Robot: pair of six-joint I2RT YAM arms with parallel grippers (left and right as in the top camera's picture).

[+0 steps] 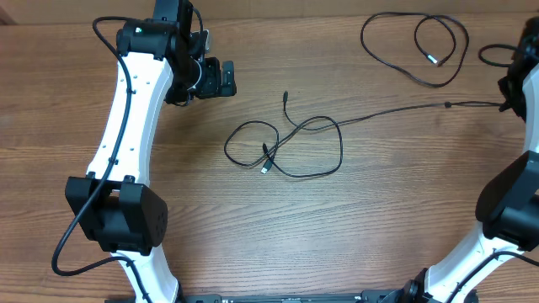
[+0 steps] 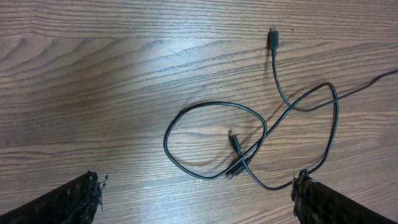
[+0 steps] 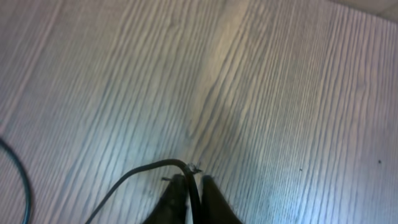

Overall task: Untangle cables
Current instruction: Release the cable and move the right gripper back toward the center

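Pinching: right gripper (image 3: 193, 183) pressed together on a black cable (image 3: 134, 172)
Left gripper (image 2: 196, 193): spread wide, facing tangled loops (image 2: 249, 144)
Second cable (image 1: 417, 46): coiled, well apart

Brown wood-grain table (image 1: 354, 244)
It fills every view (a pale sheen of light lies across the grain).

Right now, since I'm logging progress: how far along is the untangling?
Done: a loose cable lies apart, top right. In hand: the right gripper pinches the long cable leading from the knot. To do: the knot's loops cross mid-table; the left gripper hangs open above.
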